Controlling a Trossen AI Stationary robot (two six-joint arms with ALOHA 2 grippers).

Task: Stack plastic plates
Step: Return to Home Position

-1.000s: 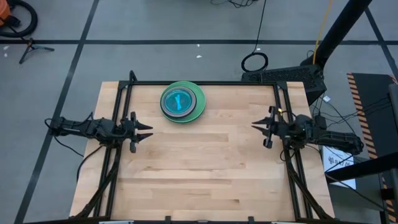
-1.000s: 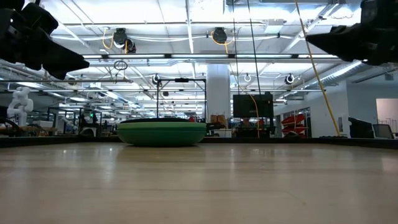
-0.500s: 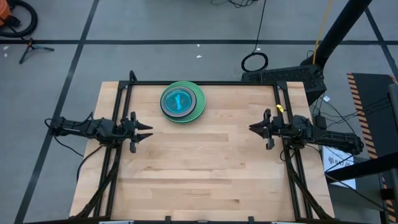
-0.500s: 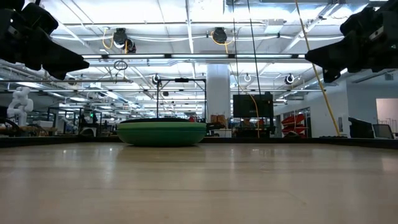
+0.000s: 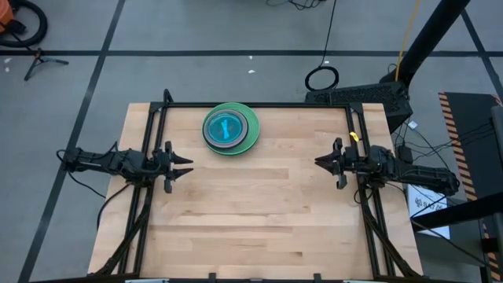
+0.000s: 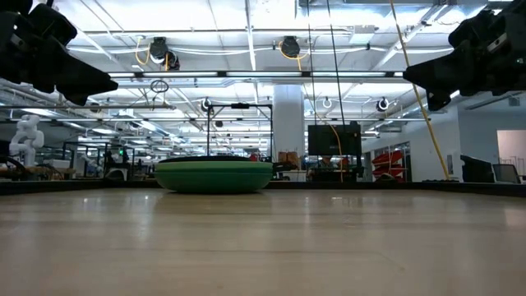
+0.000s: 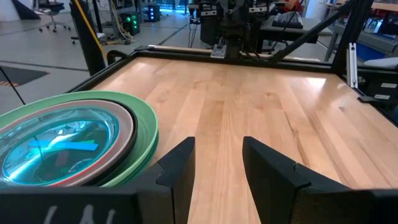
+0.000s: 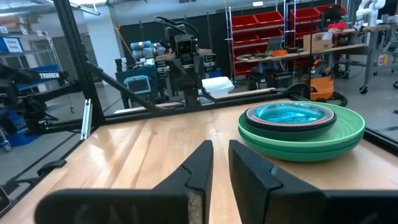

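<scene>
From above, the plastic plates [image 5: 230, 129] sit as one stack near the wooden desk's [image 5: 259, 212] far edge, with the left gripper [image 5: 187, 167] and right gripper [image 5: 318, 162] at opposite sides. At desk level, before a lit workshop hall, the green rim hides most of the upper plates. The wrist views show the left jaws open and empty, the right jaws parted narrowly.

the plastic plates [image 5: 230, 130] sit in one stack on the bench [image 5: 259, 204], near its far edge and left of centre. the left pincer [image 5: 189, 167] hovers over the bench's left side and the right pincer [image 5: 318, 163] over its right side. they face each other, both well apart from the stack.
</scene>
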